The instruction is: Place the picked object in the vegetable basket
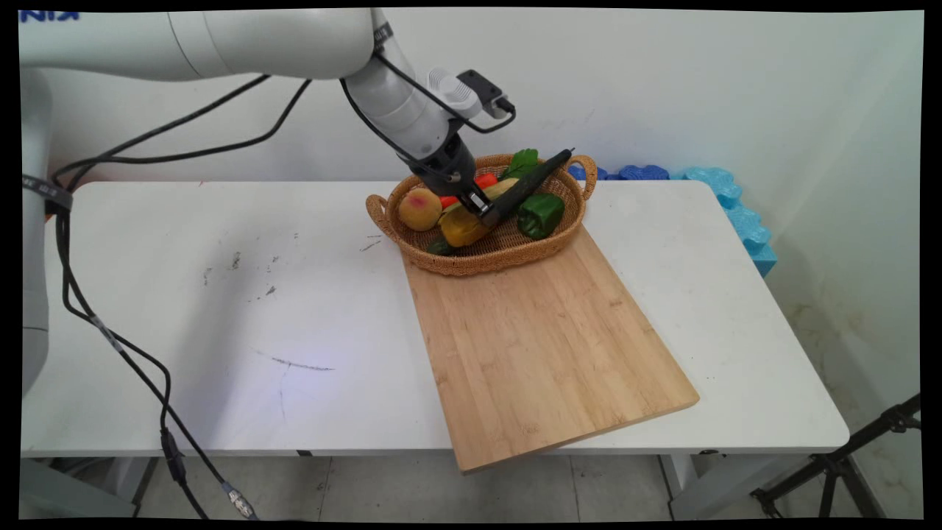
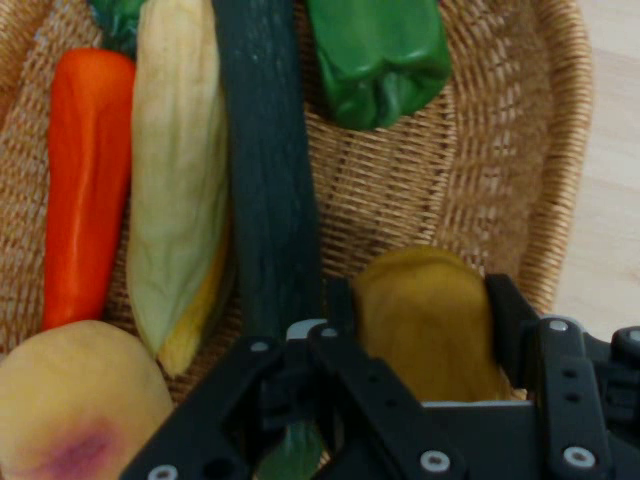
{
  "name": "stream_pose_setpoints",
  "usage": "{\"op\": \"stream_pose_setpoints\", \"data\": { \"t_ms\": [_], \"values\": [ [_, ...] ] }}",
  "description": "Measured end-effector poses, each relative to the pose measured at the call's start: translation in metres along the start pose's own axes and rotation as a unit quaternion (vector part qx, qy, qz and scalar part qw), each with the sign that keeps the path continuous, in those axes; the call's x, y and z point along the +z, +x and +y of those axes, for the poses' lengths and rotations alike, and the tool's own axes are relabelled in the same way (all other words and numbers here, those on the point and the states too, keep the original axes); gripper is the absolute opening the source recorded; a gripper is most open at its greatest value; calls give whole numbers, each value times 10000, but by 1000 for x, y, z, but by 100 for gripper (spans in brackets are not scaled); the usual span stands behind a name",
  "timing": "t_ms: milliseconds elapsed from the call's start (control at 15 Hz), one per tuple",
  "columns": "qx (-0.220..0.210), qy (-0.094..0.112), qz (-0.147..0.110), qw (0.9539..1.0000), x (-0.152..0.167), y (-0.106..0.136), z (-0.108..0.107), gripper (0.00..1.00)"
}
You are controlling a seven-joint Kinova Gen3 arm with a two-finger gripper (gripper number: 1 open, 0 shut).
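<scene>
My gripper (image 1: pixel 478 210) (image 2: pixel 420 300) reaches down into an oval wicker basket (image 1: pixel 500 266) (image 2: pixel 470 200) at the far end of a wooden cutting board (image 1: pixel 544 338). Its fingers (image 2: pixel 340 315) press against both sides of a yellow-brown fruit (image 1: pixel 462 230) (image 2: pixel 425 340), shut on it. A long dark green cucumber (image 1: pixel 530 185) (image 2: pixel 265 170) lies right beside the left finger, its far tip leaning on the basket rim. Also in the basket are a pale corn cob (image 2: pixel 175 180), an orange carrot (image 1: pixel 484 180) (image 2: pixel 85 180), a green pepper (image 1: pixel 541 213) (image 2: pixel 380 55) and a peach (image 1: pixel 419 208) (image 2: pixel 70 400).
The cutting board overhangs the table's near edge. Blue foam pieces (image 1: pixel 736 206) lie along the wall at the table's back right corner. A black tripod leg (image 1: pixel 846 464) stands on the floor at right. Black cables (image 1: pixel 118 346) hang down over the table's left side.
</scene>
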Motion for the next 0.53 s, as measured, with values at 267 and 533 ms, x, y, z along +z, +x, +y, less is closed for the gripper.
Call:
{"op": "stream_pose_setpoints", "data": {
  "t_ms": [267,533],
  "values": [
    [-19,45,99,9999,20,0,-6,0],
    [-41,55,182,9998,33,1,-7,0]
  ]
}}
